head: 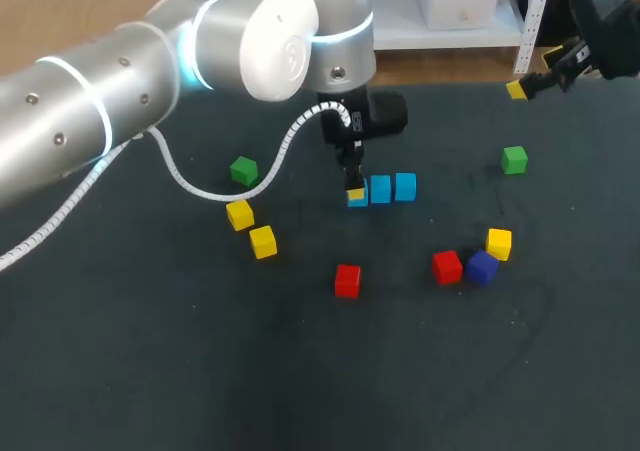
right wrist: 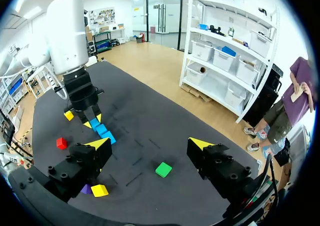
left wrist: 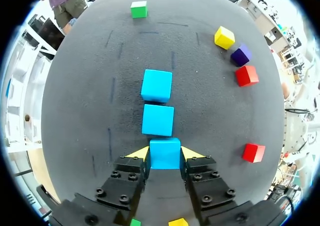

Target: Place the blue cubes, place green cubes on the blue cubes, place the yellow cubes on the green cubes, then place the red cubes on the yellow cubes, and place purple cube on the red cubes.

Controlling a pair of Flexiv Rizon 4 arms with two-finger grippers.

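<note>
The left arm (head: 150,81) comes in from the left to the middle of the dark desk (head: 150,371). Its left fingers (left wrist: 139,153) are closed on a blue cube (left wrist: 165,152), with one yellow tip against each side. This cube is at the left end of a row. A second blue cube (left wrist: 158,120) sits just to its right, so close that it may be touching. A third blue cube (left wrist: 156,85) lies a little further right.

The right fingers (right wrist: 98,144) hang at the far right edge of the desk, spread wide and holding nothing.

The main risk seems to be at release. If one tip clings or opens unevenly, the held cube could twist or slide into the second blue cube and skew the row. A crooked or gapped row would probably give the green cubes poor footing later. It is unclear whether the held cube rests fully on the desk. If it is slightly raised, it could tip when it drops.

The loose pieces are well clear of the row, including a green cube (head: 243,170) to the left and a red cube (head: 347,280) nearer.
</note>
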